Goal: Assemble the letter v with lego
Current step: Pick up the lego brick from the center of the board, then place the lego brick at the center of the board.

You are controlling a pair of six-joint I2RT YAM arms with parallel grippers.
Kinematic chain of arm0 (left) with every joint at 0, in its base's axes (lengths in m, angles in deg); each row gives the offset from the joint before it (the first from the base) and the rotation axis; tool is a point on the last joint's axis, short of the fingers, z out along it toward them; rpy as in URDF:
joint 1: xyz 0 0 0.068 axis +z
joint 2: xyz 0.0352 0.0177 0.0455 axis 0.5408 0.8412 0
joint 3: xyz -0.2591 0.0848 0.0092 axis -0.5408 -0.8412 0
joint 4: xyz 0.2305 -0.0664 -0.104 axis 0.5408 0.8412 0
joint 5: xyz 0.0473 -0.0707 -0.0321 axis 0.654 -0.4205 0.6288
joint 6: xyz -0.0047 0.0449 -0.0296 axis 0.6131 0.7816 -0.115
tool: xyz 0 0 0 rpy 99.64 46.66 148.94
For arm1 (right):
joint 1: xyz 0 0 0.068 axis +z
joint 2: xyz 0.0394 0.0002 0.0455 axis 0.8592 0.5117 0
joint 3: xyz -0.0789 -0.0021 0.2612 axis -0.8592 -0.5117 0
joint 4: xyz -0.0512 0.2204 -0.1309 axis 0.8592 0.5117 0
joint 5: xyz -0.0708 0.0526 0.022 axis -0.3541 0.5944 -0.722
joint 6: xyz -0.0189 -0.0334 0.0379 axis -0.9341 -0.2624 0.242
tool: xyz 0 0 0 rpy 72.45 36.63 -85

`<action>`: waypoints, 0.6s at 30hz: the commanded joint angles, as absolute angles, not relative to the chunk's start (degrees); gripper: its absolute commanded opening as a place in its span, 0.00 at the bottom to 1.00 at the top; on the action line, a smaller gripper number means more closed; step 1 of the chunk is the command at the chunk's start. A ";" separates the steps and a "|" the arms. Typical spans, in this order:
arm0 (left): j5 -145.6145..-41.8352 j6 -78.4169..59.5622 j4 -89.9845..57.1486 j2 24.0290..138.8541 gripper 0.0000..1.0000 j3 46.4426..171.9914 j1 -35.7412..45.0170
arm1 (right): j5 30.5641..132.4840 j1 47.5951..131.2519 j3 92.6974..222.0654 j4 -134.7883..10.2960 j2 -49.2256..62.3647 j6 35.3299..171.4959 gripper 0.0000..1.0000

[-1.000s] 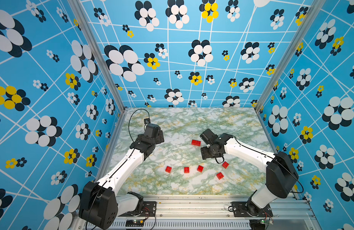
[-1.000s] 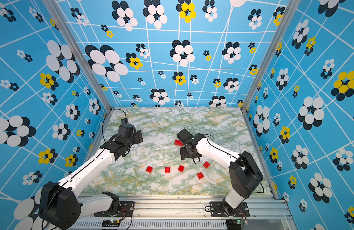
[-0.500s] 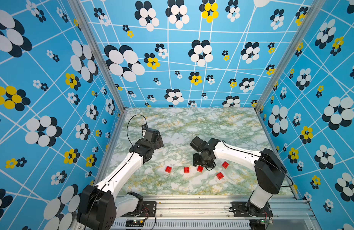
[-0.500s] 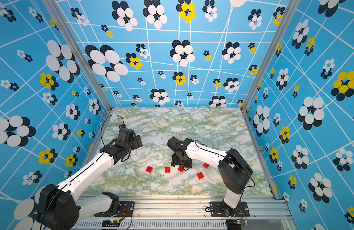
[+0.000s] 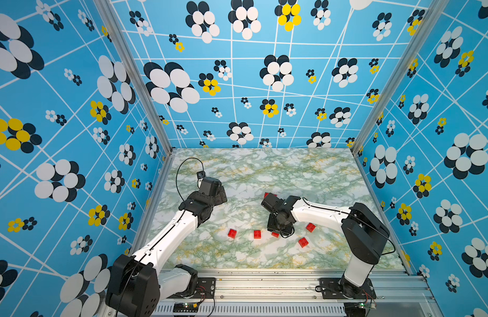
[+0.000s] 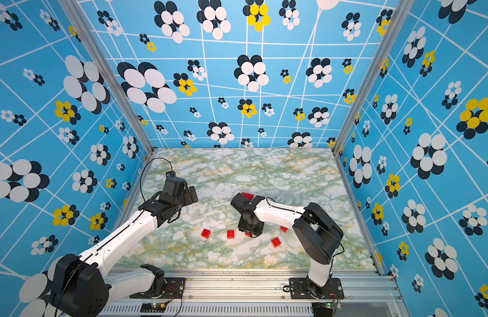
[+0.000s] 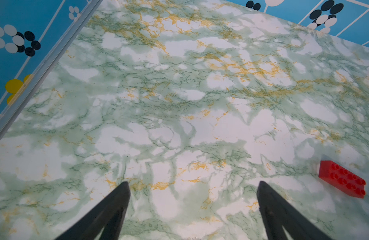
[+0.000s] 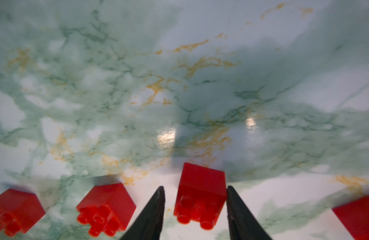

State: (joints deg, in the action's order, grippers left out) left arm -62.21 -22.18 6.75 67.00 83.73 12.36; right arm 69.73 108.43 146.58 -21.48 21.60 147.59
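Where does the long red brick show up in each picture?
Both top views: long red brick mid-table, partly hidden behind the right arm.
Left wrist view: lying studs-up, off to one side of the open left hand.
Right wrist view: not in it.
Shared landmark: the marbled tabletop.

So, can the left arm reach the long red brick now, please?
Probably yes: the left gripper is open, with only bare table before the long red brick, though the right arm hangs close.

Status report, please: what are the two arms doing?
Left gripper open, empty. Right gripper straddles a short brick. Bricks all loose, none joined.
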 commanded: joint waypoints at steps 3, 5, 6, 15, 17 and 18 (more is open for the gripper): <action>-62.74 -21.27 5.66 66.67 0.97 82.96 11.95 | 67.99 108.42 147.46 -18.71 22.38 147.86 0.40; -62.72 -21.40 5.43 66.85 0.97 82.87 11.99 | 67.53 108.38 148.75 -17.29 22.62 146.83 0.38; -62.59 -21.40 5.27 66.90 0.97 82.87 11.95 | 67.34 108.44 149.29 -16.66 22.77 146.18 0.34; -62.10 -21.17 5.52 67.80 0.98 83.31 11.99 | 67.29 104.16 163.39 -7.20 29.22 132.67 0.32; -62.17 -21.36 5.69 67.67 0.98 83.33 11.98 | 68.58 102.50 167.16 -6.32 31.88 129.73 0.32; -62.18 -21.51 5.67 67.58 0.98 83.23 11.98 | 68.33 101.74 169.27 -5.74 33.27 128.77 0.32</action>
State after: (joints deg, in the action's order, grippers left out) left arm -62.21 -22.21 6.18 67.31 83.73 12.36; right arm 68.62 103.65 165.66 -10.86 30.24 135.00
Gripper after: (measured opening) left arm 0.980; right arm 0.349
